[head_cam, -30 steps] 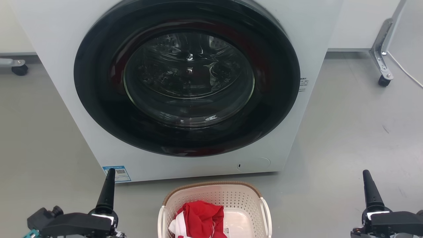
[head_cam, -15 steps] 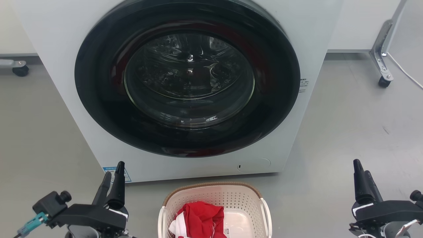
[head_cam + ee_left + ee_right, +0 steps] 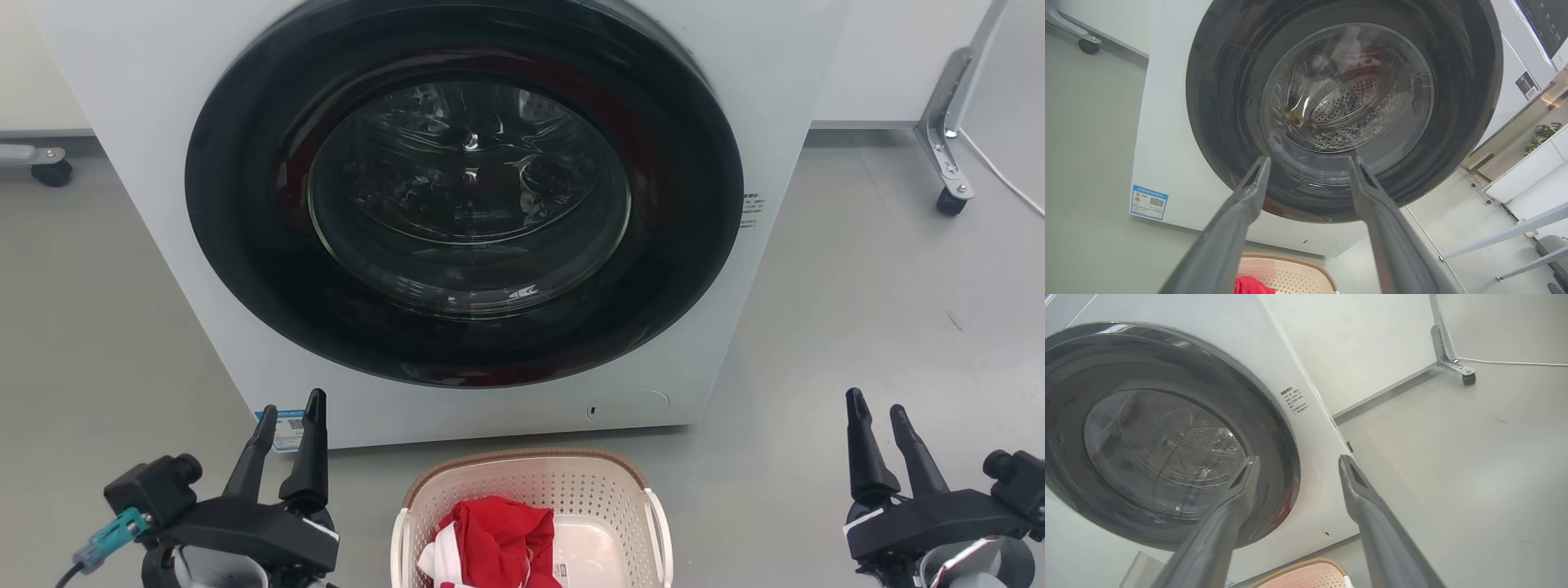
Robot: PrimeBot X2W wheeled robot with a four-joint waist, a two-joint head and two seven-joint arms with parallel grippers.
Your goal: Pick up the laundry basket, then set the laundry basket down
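1. The left jaws stand parted by a moderate gap with nothing held between them. Their two dark fingers [image 3: 313, 445] point up toward the front of the washer [image 3: 122, 163].
2. The right jaws are parted by about the same gap and are also empty. Their fingers [image 3: 861, 457] rise over the bare grey floor [image 3: 857, 286].
3. The laundry basket [image 3: 571, 490] sits on the floor between the two sets of jaws, touching neither and nearer the left jaws than the right. Its far brown-trimmed rim lies close to the foot of the washer.
4. A red cloth [image 3: 498, 539] with a patch of white lies bunched inside the basket, on the side toward the left jaws.
5. In the left wrist view, the washer's round glass door [image 3: 1347, 94] fills the gap between the left jaws, and the basket's rim shows low between the fingers.
6. A blue label [image 3: 287, 429] on the washer's lower corner lies just behind the left fingertips in the head view.
7. In the right wrist view, the washer's right edge runs down between the right jaws. A wheeled metal leg [image 3: 1447, 355] stands well beyond them.
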